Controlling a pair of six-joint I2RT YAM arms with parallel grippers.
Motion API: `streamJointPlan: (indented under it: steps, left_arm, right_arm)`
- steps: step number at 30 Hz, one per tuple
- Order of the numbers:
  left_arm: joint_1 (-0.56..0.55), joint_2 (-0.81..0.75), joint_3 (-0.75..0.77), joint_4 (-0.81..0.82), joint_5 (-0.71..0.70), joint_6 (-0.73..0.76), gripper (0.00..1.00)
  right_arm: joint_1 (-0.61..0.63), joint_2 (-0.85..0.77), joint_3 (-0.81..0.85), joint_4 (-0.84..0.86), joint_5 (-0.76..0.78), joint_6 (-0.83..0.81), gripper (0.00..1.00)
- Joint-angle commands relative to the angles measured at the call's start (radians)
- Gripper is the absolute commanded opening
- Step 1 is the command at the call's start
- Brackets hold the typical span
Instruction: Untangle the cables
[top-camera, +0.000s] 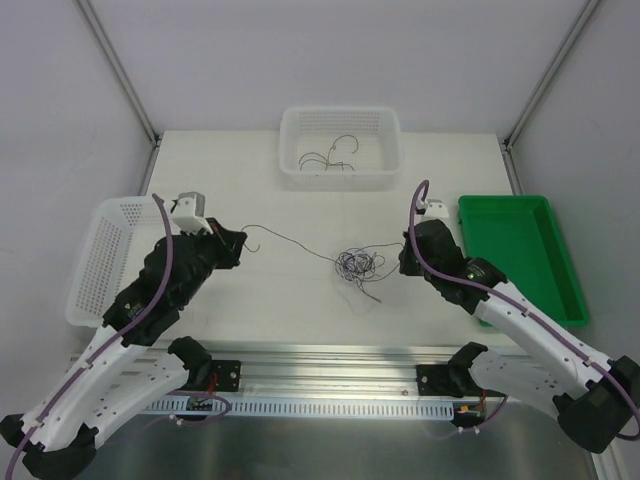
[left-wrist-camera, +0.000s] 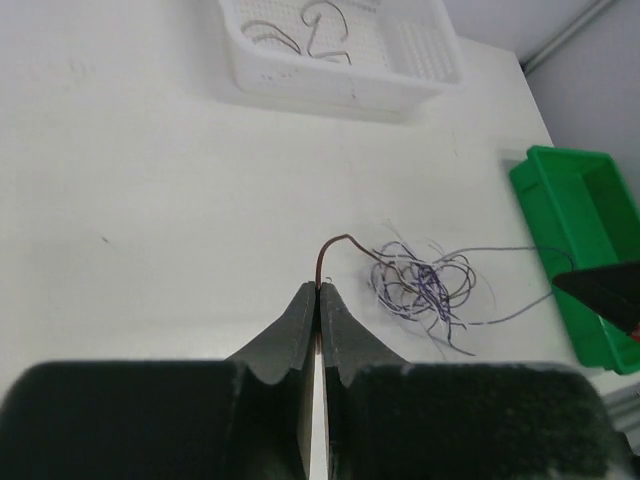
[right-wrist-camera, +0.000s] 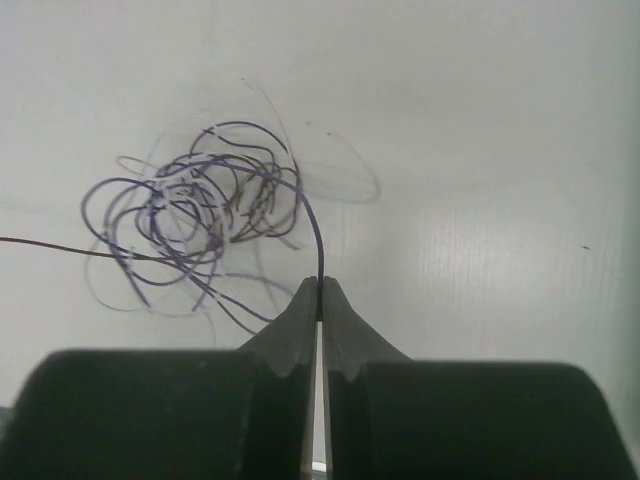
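Observation:
A small tangle of thin cables (top-camera: 358, 266) (left-wrist-camera: 425, 285) (right-wrist-camera: 195, 220), purplish, dark and white, lies on the white table between the arms. My left gripper (top-camera: 242, 243) (left-wrist-camera: 319, 290) is shut on a dark brown wire (left-wrist-camera: 330, 250), which runs right across the table (top-camera: 295, 242) into the tangle. My right gripper (top-camera: 403, 262) (right-wrist-camera: 320, 284) is shut on a purple wire (right-wrist-camera: 312, 215) that arcs up and left into the tangle. Both pinches are at the fingertips.
A white basket (top-camera: 340, 178) (left-wrist-camera: 340, 85) at the back centre holds a few loose dark wires (top-camera: 330, 157). Another white basket (top-camera: 105, 255) stands at the left, beside the left arm. A green tray (top-camera: 525, 250) (left-wrist-camera: 570, 230) lies at the right.

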Motion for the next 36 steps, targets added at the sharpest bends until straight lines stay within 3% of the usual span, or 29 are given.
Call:
streamJointPlan:
  steps: [1,10,17,19,21,23,24,26,30,36]
  left_arm:
    - [0.004,0.023,0.158,-0.124,-0.183,0.140,0.00]
    - [0.004,0.112,0.518,-0.190,-0.378,0.346,0.00]
    - [0.002,0.200,0.698,-0.197,-0.386,0.429,0.00]
    - [0.004,0.211,0.683,-0.200,-0.302,0.405,0.00]
    - [0.004,0.215,0.613,-0.199,-0.115,0.351,0.00]
    - [0.002,0.224,0.548,-0.196,0.049,0.306,0.00]
    - [0.002,0.232,0.479,-0.196,0.088,0.250,0.00]
    - [0.002,0.241,0.404,-0.179,0.186,0.202,0.00]
    - [0.001,0.226,0.180,-0.112,0.250,0.090,0.00]
    - [0.002,0.212,0.147,-0.078,0.235,0.111,0.00]
  right_arm:
    - [-0.024,0.000,-0.009,-0.123,0.096,-0.010,0.01]
    - [-0.125,0.035,-0.056,-0.159,0.098,0.029,0.01]
    - [-0.169,0.118,-0.070,-0.128,0.016,0.013,0.01]
    - [-0.168,0.115,-0.071,-0.097,-0.078,-0.011,0.07]
    - [-0.151,0.080,-0.073,-0.039,-0.143,-0.042,0.32]
    - [-0.124,0.051,-0.064,0.004,-0.203,-0.054,0.50]
    - [-0.114,0.027,-0.059,0.012,-0.235,-0.066,0.54]
    - [-0.082,0.014,-0.033,0.027,-0.254,-0.077,0.57]
    - [-0.001,0.023,0.005,0.025,-0.216,-0.094,0.58]
    - [0.071,0.100,0.002,0.047,-0.183,-0.083,0.58]
